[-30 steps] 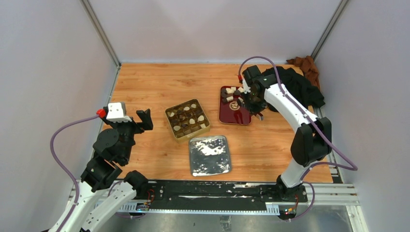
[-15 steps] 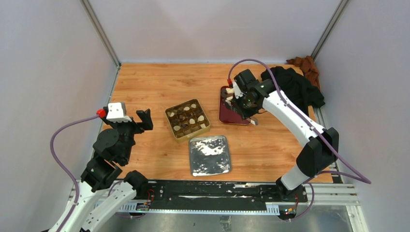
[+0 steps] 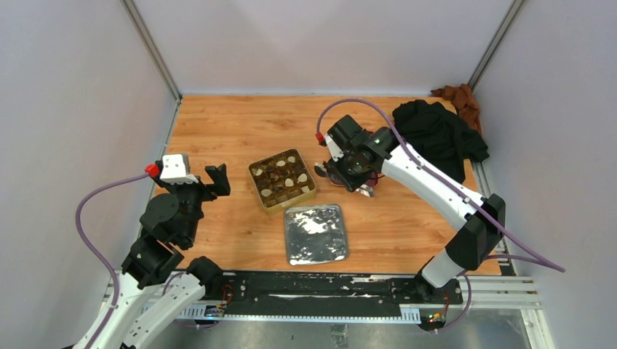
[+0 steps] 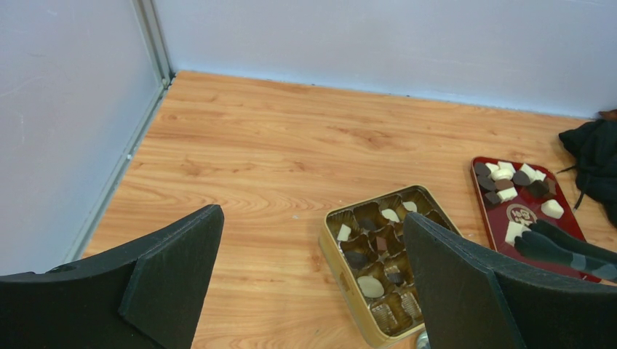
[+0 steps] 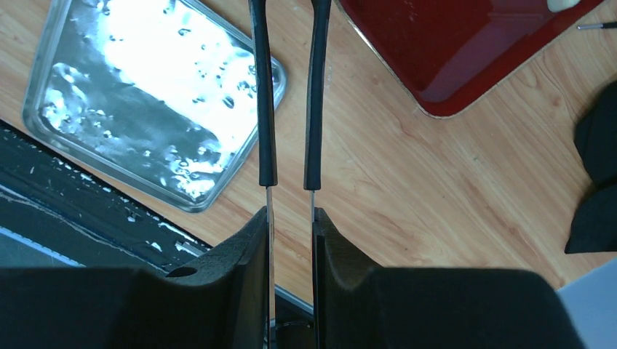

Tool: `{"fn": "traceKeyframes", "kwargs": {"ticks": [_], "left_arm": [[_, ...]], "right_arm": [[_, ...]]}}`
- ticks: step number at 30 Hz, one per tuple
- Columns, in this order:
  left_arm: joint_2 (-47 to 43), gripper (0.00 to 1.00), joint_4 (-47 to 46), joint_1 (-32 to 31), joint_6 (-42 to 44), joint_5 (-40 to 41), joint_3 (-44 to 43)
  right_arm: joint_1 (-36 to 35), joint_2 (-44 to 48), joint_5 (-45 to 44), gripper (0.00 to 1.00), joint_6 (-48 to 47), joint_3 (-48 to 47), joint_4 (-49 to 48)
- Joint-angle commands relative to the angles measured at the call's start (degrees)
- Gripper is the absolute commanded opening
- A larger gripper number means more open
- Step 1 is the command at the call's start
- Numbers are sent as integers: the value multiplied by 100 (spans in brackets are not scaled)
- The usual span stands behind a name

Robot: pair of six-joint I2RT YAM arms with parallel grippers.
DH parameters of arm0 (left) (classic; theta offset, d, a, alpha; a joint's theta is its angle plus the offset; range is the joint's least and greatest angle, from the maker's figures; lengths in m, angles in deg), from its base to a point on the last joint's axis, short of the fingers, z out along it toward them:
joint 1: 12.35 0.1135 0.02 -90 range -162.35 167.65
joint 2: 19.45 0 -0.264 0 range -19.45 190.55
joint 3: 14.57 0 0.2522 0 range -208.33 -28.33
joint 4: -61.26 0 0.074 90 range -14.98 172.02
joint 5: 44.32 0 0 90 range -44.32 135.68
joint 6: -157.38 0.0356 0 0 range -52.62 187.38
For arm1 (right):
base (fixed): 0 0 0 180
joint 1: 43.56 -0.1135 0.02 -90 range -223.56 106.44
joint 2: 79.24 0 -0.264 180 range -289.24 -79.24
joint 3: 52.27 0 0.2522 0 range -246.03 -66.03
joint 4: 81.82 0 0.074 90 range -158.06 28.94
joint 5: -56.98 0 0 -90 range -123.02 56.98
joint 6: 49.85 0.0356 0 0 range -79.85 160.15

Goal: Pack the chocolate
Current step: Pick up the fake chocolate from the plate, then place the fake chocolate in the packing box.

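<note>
Cream-white and dark chocolate pieces (image 4: 509,182) lie at the far end of the red tray (image 4: 535,251). More pieces sit in the gold tin (image 3: 282,179), which also shows in the left wrist view (image 4: 378,269). My right gripper (image 3: 351,163) is shut on a pair of tongs (image 5: 289,87) and hangs between the red tray and the tin. The tong tips (image 4: 556,246) are beside a white piece; I cannot tell if they hold it. My left gripper (image 3: 198,174) is open and empty, left of the tin.
A silver tray (image 3: 315,233) lies in front of the tin and shows in the right wrist view (image 5: 145,102). A black cloth (image 3: 436,134) and a brown cloth (image 3: 458,98) lie at the back right. Grey walls enclose the wooden table.
My right arm has swung left with the tongs, from over the red tray towards the gold tin. The left arm has not moved.
</note>
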Motion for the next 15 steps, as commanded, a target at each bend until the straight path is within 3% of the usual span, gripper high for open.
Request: {"fn": "traceKeyframes", "kwargs": {"ticks": [1, 15], "left_arm": [[-73, 100, -124, 30, -12, 30, 52], [-98, 100, -128, 30, -12, 32, 52]], "right_arm": [[-348, -46, 55, 18, 46, -309, 228], [-1008, -764, 309, 18, -27, -757, 305]]}}
